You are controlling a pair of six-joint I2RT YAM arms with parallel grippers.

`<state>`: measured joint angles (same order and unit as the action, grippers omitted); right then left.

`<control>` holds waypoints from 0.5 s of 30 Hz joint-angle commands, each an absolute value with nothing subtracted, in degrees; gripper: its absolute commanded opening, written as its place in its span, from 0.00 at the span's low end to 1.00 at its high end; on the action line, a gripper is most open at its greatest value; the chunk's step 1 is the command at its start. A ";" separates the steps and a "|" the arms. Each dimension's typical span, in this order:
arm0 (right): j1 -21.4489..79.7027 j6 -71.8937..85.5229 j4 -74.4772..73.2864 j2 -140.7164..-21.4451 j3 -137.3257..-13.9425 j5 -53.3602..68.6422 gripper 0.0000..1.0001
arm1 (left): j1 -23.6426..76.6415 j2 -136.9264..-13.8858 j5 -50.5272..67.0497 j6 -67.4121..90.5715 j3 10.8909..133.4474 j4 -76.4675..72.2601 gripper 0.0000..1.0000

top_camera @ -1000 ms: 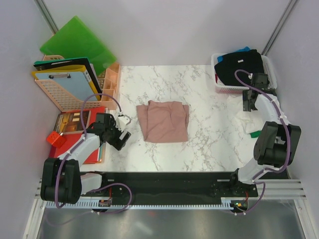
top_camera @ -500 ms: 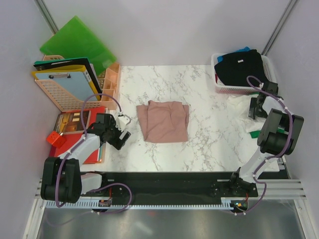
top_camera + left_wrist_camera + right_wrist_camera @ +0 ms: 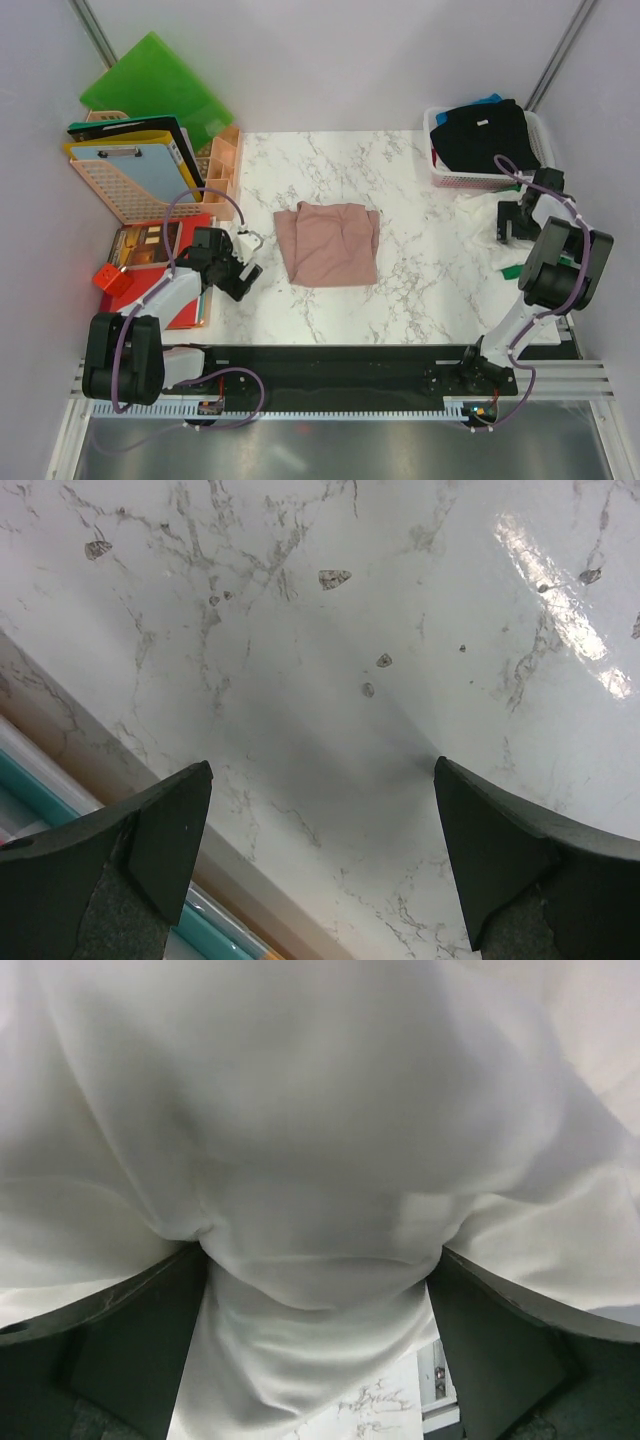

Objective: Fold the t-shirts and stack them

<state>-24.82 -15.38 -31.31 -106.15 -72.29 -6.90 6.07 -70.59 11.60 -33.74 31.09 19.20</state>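
Both grippers stood released: the right gripper (image 3: 318,1255) had a bunched white t-shirt (image 3: 320,1110) between its spread jaws at the table's right edge, and the left gripper (image 3: 320,780) hung over the marble table (image 3: 330,630). A folded pink t-shirt (image 3: 328,243) lay mid-table.

Folded dusty-pink cloth t-shirt (image 3: 328,243) is lying mid-frame on the white marble table (image 3: 420,290); upper right, a white plastic basket (image 3: 460,181) is holding black t-shirts (image 3: 485,135), with a crumpled white t-shirt (image 3: 480,212) lying just below it.
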 commanded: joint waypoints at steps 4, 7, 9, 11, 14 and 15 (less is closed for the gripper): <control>-17.76 -22.85 -42.89 -100.03 -63.72 -2.73 0.98 | 5.71 -71.54 10.81 -35.07 34.45 18.72 0.99; -13.81 -22.15 -45.34 -98.09 -63.63 -0.27 0.98 | 5.80 -71.89 11.25 -34.54 35.94 19.07 0.99; -10.66 -21.36 -46.40 -97.38 -63.89 2.54 0.98 | 5.80 -71.81 11.34 -34.37 36.38 19.60 0.99; -7.05 -20.31 -47.37 -97.12 -64.77 3.59 0.98 | 5.80 -71.63 11.08 -34.45 36.65 19.86 0.99; -4.40 -19.34 -47.81 -98.08 -66.18 4.22 0.98 | 5.80 -71.46 10.46 -34.63 36.56 20.21 0.99; -4.22 -18.90 -47.81 -98.43 -66.53 4.48 0.98 | 5.80 -71.11 10.28 -34.72 36.48 20.30 0.99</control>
